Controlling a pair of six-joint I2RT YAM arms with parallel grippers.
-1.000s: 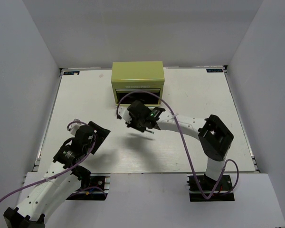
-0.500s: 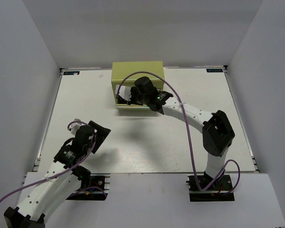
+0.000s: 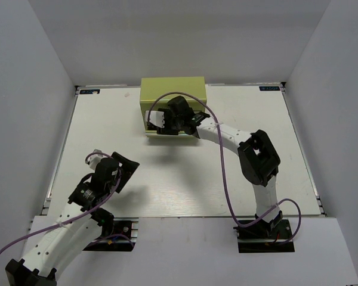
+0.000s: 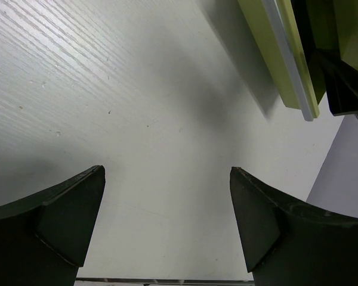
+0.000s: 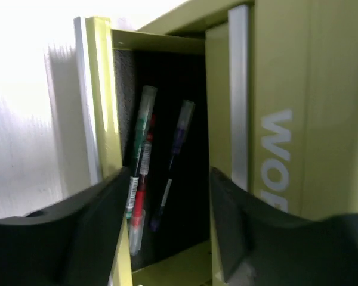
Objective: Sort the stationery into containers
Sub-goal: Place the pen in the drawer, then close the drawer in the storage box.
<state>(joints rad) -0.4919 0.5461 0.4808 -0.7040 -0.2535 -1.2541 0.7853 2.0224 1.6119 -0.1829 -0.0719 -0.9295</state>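
The olive yellow-green tool chest (image 3: 173, 92) stands at the back middle of the table with its lower drawer (image 5: 101, 119) pulled out. My right gripper (image 3: 162, 121) hovers over that drawer, jaws open, nothing between them (image 5: 168, 176). On the drawer's dark floor lie a teal-green pen (image 5: 144, 128), a red pen (image 5: 138, 199) and a dark blue pen (image 5: 174, 158), side by side. My left gripper (image 3: 126, 168) stays open over bare table at the near left (image 4: 167, 179). The chest's edge (image 4: 274, 53) shows at the top right of the left wrist view.
White walls close in the table on three sides. The right arm's purple cable (image 3: 227, 179) loops above the table between the chest and the arm's base. Pale lettering (image 5: 277, 161) marks the chest's front.
My right gripper moved from the table in front of the chest up over the open drawer, and its jaws went from shut to open. The left arm has not moved.
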